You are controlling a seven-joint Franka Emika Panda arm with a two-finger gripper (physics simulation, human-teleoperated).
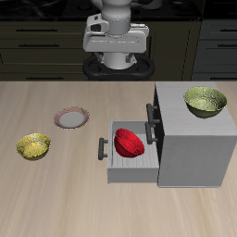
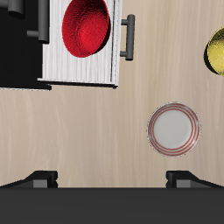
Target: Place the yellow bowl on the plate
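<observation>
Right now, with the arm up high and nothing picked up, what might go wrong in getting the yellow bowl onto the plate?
1. Three bowls are out: the yellow bowl, a red bowl in the open drawer, and a green bowl on the cabinet. It might pick the wrong one.
2. The plate is barely wider than the yellow bowl, so the bowl could land off-centre.
</observation>
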